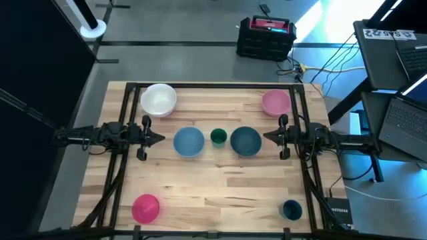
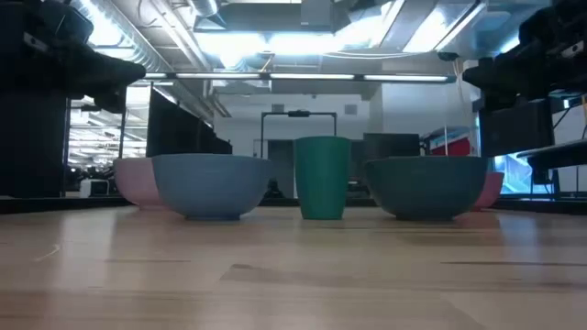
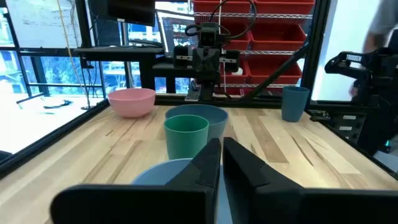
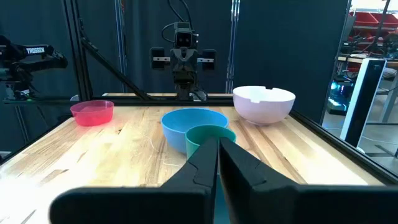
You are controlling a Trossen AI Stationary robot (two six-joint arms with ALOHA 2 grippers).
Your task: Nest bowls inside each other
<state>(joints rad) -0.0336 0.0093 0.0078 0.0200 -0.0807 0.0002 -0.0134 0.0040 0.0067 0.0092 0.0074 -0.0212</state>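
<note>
A light blue bowl [image 1: 189, 142], a small green cup [image 1: 218, 137] and a darker blue bowl [image 1: 245, 141] stand in a row at the table's middle, each upright on its base. A white bowl [image 1: 158, 99] sits at the far left, a pale pink bowl [image 1: 275, 102] at the far right and a magenta bowl [image 1: 145, 207] at the near left. My left gripper [image 1: 162, 138] is shut, level, just left of the light blue bowl [image 3: 163, 172]. My right gripper [image 1: 265, 136] is shut, level, just right of the darker blue bowl.
A blue cup [image 1: 291, 210] stands at the near right corner. Black frame rails [image 1: 127, 120] run along the table's left, right and far edges. Bare wood lies between the middle row and the near edge [image 1: 220, 193].
</note>
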